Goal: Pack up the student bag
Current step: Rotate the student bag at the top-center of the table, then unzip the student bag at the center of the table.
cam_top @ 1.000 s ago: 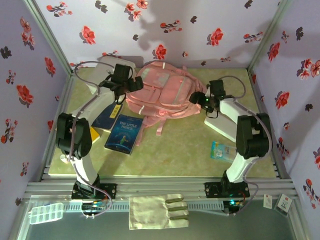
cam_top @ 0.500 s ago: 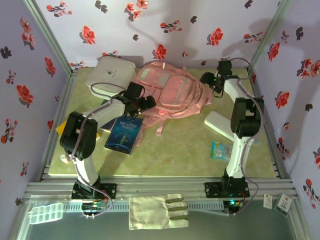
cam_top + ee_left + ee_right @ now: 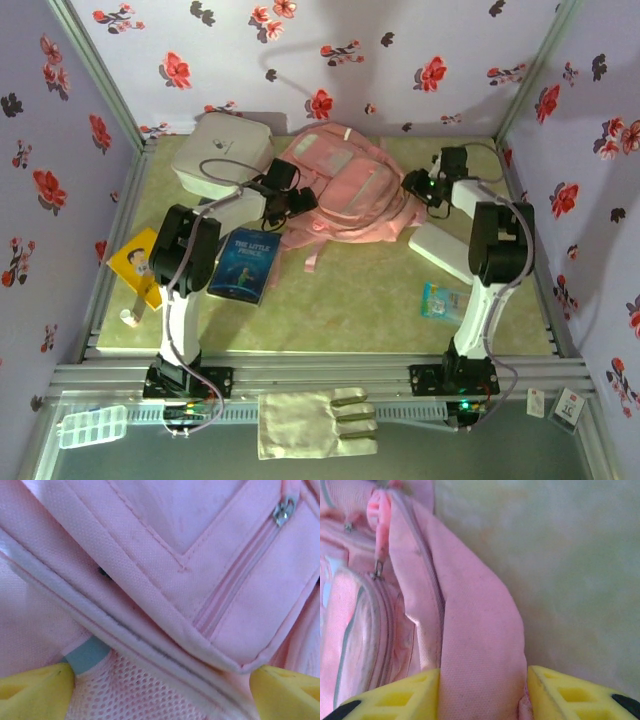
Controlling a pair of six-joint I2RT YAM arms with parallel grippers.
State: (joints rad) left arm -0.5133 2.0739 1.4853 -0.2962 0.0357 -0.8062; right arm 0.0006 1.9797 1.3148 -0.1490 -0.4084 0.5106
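Green table (image 3: 360,290); close up, right hand (image 3: 482,682) pinches student bag (image 3: 465,625), left hand (image 3: 160,692) gapes wide.

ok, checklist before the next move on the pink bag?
1. Right gripper pinching a side fold of the student bag, fingers touching both sides: ok.
2. Left gripper closed on the bag: not ok, jaws stand wide either side of the pale trim.
3. Main zip open for packing: cannot tell.
4. Blue book lying free beside the bag: ok.
5. White box apart from the bag: cannot tell, the gap is hidden.
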